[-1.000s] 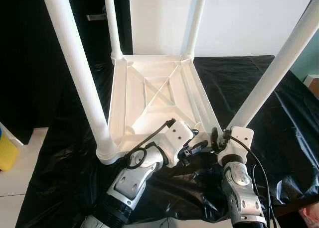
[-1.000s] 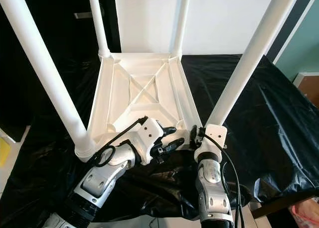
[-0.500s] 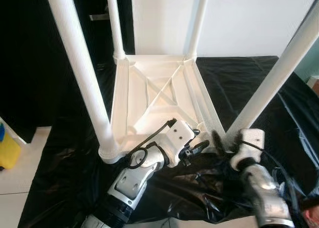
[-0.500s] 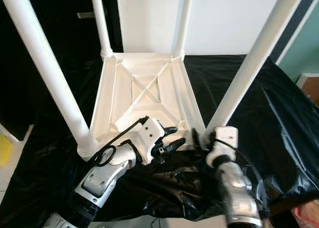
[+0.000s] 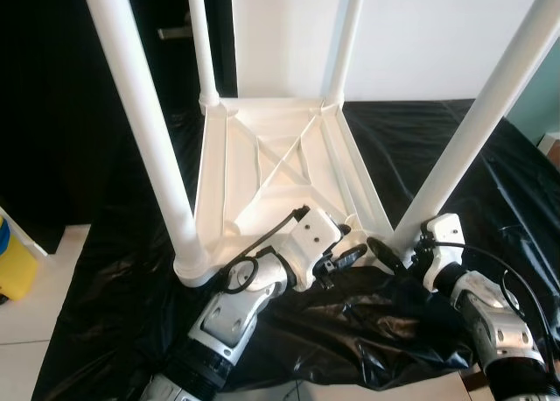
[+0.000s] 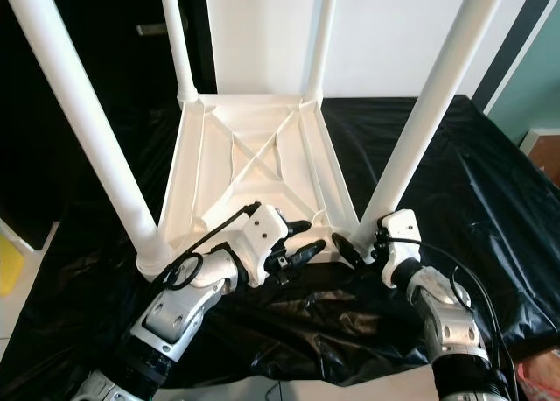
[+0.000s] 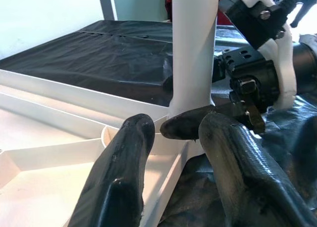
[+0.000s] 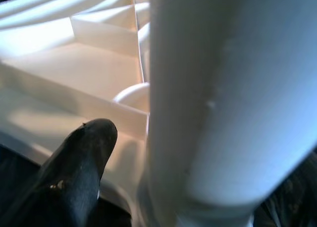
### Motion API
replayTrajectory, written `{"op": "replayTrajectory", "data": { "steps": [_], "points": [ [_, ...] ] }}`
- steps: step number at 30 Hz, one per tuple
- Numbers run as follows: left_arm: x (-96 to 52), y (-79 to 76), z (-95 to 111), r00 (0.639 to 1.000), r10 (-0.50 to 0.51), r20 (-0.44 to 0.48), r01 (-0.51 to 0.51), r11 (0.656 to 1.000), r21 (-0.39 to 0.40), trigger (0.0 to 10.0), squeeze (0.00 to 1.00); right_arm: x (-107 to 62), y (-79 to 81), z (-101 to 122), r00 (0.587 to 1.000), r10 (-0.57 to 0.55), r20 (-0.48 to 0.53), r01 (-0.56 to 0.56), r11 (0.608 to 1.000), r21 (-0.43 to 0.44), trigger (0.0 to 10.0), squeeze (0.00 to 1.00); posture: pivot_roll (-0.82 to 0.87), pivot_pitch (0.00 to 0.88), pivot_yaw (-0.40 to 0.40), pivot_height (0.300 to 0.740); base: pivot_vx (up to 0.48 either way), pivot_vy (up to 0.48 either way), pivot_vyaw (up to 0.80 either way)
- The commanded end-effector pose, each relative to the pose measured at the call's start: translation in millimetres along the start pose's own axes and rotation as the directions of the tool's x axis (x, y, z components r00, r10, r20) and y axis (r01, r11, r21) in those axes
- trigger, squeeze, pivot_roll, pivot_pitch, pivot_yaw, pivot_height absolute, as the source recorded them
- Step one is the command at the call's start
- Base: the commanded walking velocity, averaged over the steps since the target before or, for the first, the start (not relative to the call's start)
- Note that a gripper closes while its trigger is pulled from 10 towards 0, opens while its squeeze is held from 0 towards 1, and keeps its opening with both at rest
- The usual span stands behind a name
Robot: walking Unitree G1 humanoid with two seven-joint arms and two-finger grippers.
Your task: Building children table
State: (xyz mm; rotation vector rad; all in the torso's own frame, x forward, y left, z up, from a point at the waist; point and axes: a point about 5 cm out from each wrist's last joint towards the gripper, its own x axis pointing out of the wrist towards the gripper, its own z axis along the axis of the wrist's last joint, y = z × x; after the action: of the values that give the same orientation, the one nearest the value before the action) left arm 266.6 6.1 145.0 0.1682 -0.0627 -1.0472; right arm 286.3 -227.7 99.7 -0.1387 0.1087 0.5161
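Evidently all four legs stand in the upturned children table (image 5: pixel 280 169), lying on the black sheet (image 5: pixel 114 322). Near its front edge, the left gripper (image 5: pixel 350 254) holds its jaws spread, empty. The right gripper (image 5: pixel 391 254) sits at the near-right leg (image 5: pixel 472 130); whether its jaws grip I cannot tell. Next: probably seating that leg firmly.

table legs (image 5: pixel 131 112) cut off above, right tool (image 5: pixel 395 254) grip hidden
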Motion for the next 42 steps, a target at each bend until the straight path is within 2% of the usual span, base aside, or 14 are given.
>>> {"op": "replayTrajectory", "data": {
  "steps": [1,4,5,17,18,21,24,26,30,31,32,37,39,42],
  "points": [
    [1.4,-0.1,2.1,1.0,-0.013,0.002,0.013,1.0,0.006,10.0,0.0,7.7,-0.6,-0.3,0.998,0.054,-0.024,-0.055,0.998,-0.026,2.5,0.0,-0.03,0.0,-0.028,0.74,0.0,0.0,0.0],
    [1.5,-0.3,2.3,1.0,-0.013,0.002,0.013,1.0,0.006,10.0,0.0,9.2,-2.1,0.1,0.998,0.065,-0.024,-0.065,0.997,-0.027,2.5,0.0,-0.03,0.0,-0.028,0.74,0.0,0.0,0.0],
    [1.7,-0.6,2.7,1.0,-0.012,0.003,0.012,1.0,0.005,10.0,0.0,8.9,-3.6,-1.3,0.996,0.08,-0.032,-0.081,0.996,-0.032,0.0,0.0,-0.03,0.0,-0.033,0.74,0.0,0.0,0.0],
    [0.7,-2.9,1.7,1.0,-0.014,0.002,0.014,1.0,-0.001,10.0,0.0,1.8,-6.5,-12.3,0.993,0.105,-0.056,-0.107,0.994,-0.024,0.0,0.0,-0.03,0.0,-0.029,0.74,0.0,0.0,0.0],
    [0.9,-3.2,1.9,1.0,-0.016,0.003,0.016,1.0,-0.003,10.0,0.0,1.1,-6.4,-13.5,0.994,0.091,-0.053,-0.092,0.996,-0.018,10.0,0.0,-0.04,0.0,-0.028,0.74,0.0,0.0,0.0],
    [1.5,-3.6,2.1,1.0,-0.02,0.004,0.02,1.0,-0.005,10.0,0.0,0.8,-5.1,-14.4,0.998,0.057,-0.036,-0.057,0.998,-0.005,10.0,0.0,-0.04,0.0,-0.028,0.74,0.0,0.0,0.0],
    [2.6,-5.3,1.9,1.0,-0.024,0.006,0.024,1.0,-0.01,10.0,0.0,0.2,-3.6,-15.0,1.0,-0.029,-0.007,0.029,0.999,0.014,10.0,0.0,-0.05,0.0,-0.031,0.74,0.0,0.0,0.0],
    [2.6,-5.3,1.9,1.0,-0.024,0.006,0.024,1.0,-0.01,10.0,0.0,0.2,-3.6,-15.0,1.0,-0.029,-0.007,0.029,0.999,0.014,10.0,0.0,-0.05,0.0,-0.031,0.74,0.0,0.0,0.0],
    [2.9,-6.6,1.4,1.0,-0.026,0.008,0.026,1.0,-0.016,10.0,0.0,0.0,3.7,-20.1,0.989,-0.148,-0.015,0.148,0.988,0.033,10.0,0.0,-0.05,0.0,-0.032,0.74,0.0,0.0,0.0],
    [2.9,-6.6,1.4,1.0,-0.026,0.008,0.026,1.0,-0.016,10.0,0.0,0.0,3.7,-20.1,0.989,-0.148,-0.015,0.148,0.988,0.033,10.0,0.0,-0.05,0.0,-0.032,0.74,0.0,0.0,0.0],
    [3.0,-6.9,1.3,1.0,-0.026,0.008,0.027,1.0,-0.017,10.0,0.0,0.2,9.0,-21.0,0.98,-0.2,-0.005,0.2,0.979,0.041,10.0,0.0,-0.05,0.0,-0.032,0.74,0.0,0.0,0.0],
    [3.0,-6.5,1.3,1.0,-0.026,0.008,0.026,1.0,-0.016,10.0,0.0,0.3,15.9,-21.6,0.96,-0.28,0.008,0.278,0.958,0.064,10.0,0.0,-0.05,0.0,-0.032,0.74,0.0,0.0,0.0],
    [2.7,-6.6,1.2,1.0,-0.026,0.009,0.026,1.0,-0.016,10.0,0.0,-0.2,22.1,-22.2,0.934,-0.356,0.013,0.353,0.931,0.094,10.0,0.0,-0.05,0.0,-0.031,0.74,0.0,0.0,0.0],
    [2.6,-6.7,0.9,1.0,-0.026,0.008,0.026,1.0,-0.016,10.0,0.0,-0.4,24.2,-22.6,0.924,-0.381,0.012,0.378,0.92,0.104,10.0,0.0,-0.05,0.0,-0.032,0.74,0.0,0.0,0.0]
  ]
}}
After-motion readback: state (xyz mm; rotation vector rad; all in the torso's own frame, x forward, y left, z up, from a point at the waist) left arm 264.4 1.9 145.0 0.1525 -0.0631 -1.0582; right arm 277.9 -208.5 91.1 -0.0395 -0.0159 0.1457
